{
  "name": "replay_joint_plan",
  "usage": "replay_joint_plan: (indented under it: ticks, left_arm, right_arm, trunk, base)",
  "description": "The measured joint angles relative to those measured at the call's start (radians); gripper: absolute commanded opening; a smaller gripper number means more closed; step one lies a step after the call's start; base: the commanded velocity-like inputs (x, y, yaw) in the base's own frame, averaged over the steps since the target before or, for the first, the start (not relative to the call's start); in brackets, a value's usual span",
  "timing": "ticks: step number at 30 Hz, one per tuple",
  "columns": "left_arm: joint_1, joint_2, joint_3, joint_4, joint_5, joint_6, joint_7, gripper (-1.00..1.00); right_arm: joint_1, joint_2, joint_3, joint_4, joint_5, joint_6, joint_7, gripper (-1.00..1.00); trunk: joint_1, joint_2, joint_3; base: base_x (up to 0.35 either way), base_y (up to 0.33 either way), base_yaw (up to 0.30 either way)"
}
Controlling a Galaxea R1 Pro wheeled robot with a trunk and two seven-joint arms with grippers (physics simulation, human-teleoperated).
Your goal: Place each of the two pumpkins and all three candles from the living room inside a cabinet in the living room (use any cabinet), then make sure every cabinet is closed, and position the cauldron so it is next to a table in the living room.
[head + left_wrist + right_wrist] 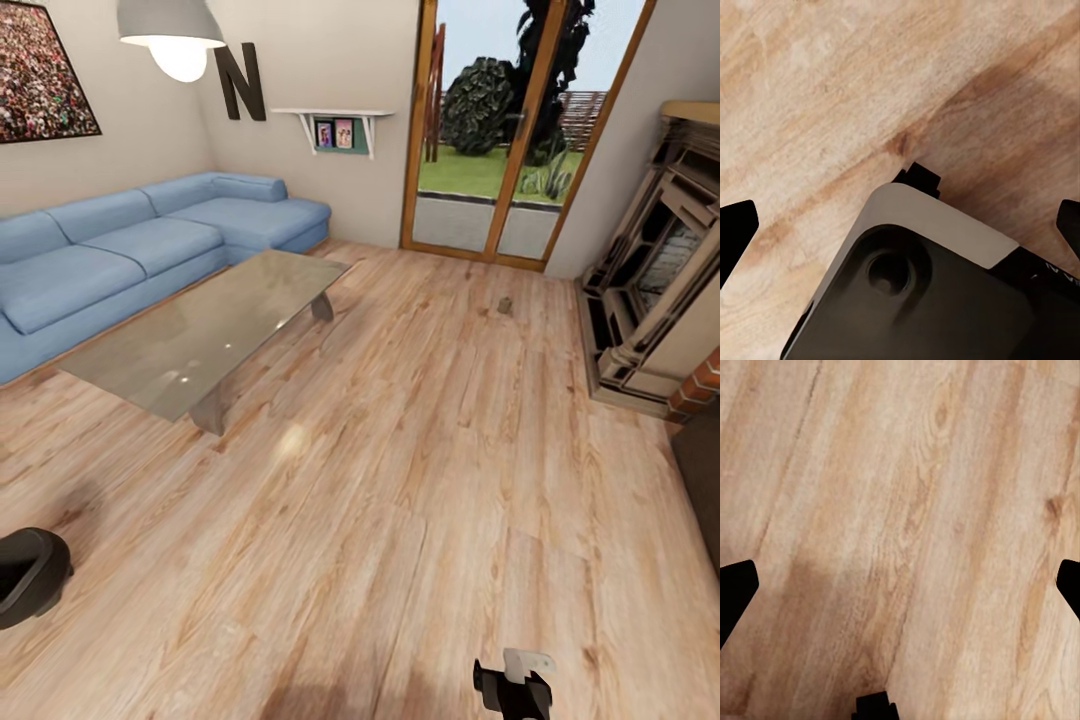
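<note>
Matte-black, the cauldron (pixel 30 575) looks heavy and rigid, best gripped by its rim; both wrist views show the left gripper (pixel 900 225) and right gripper (pixel 900 585) spread wide, holding nothing.

At my ten o'clock the cauldron (pixel 28 575) is cut off by the frame; a small object (pixel 505 303) at one o'clock is too tiny to identify.

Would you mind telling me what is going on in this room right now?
The robot stands on the wooden floor holding nothing. Both claws, left claw and right claw, are open above bare boards. The cauldron sits on the floor at the head view's left edge, apart from the glass table by the blue sofa.
</note>
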Motion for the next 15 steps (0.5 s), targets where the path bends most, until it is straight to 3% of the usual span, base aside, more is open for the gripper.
replay_joint_plan:
  ticks: [15]
  left_arm:
    - [0.0, 0.0, 0.001, -0.001, 0.0, 0.0, 0.0, 1.0]
  right_arm:
    - [0.0, 0.0, 0.0, 0.0, 0.0, 0.0, 0.0, 1.0]
  trunk:
    - [0.0, 0.0, 0.024]
  base:
    - [0.0, 0.0, 0.074]
